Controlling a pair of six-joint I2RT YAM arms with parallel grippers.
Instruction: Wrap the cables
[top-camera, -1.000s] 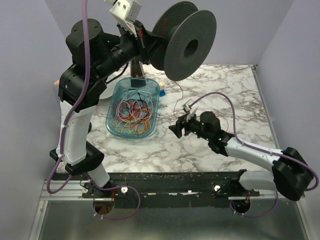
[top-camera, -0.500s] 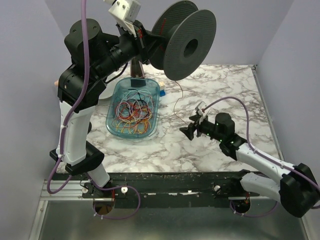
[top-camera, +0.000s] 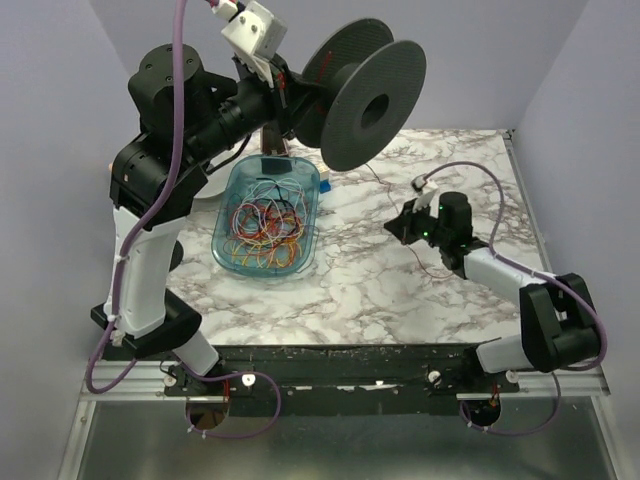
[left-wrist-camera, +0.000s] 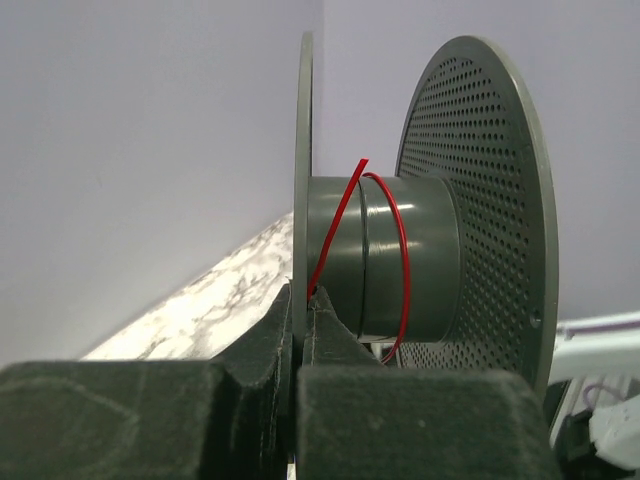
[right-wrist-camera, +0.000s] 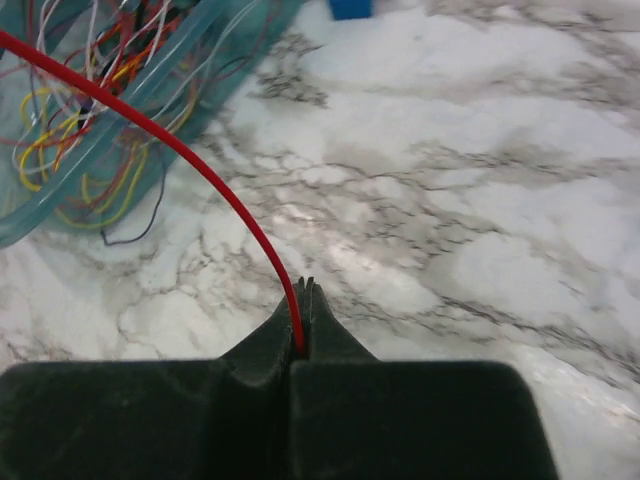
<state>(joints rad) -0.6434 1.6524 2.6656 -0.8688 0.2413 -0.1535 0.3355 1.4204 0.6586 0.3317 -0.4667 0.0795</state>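
Where it leaves the closed tips of the right hand (right-wrist-camera: 303, 288), the red cable (right-wrist-camera: 150, 128) is a single thin strand with a smooth, glossy sheath, far thinner than the fingers pinching it. From the pinch point its long axis rises away from the hand. It then bends in one even arc toward the upper left of the right wrist view, passes over a corner of the tray (top-camera: 313, 200) and leaves the frame at the left edge. The right hand is closed on this strand, low over the desk (top-camera: 400, 300) and to the right of the tray.

A further length of red cable is on the spool (top-camera: 375, 105). In the left wrist view, one turn lies around the hub, crosswise to the spool's axle. A short straight tail slants from the top of the hub down toward the fingertips.

The spool is dark grey, with two wide round flanges perforated by a grid of small holes and a smooth cylindrical hub. Its axle lies roughly level, well above the desk. The left hand (left-wrist-camera: 303, 292) is closed on the nearer flange, which stands edge-on between its matt black fingers.

The other cables (top-camera: 265, 225) lie in a tangled heap inside the tray. They are mostly red, with yellow, orange and white strands, looped in no common direction. The tray is an oblong, round-cornered basin of clear blue-green plastic. The desk top shows a white marble pattern with grey veins.
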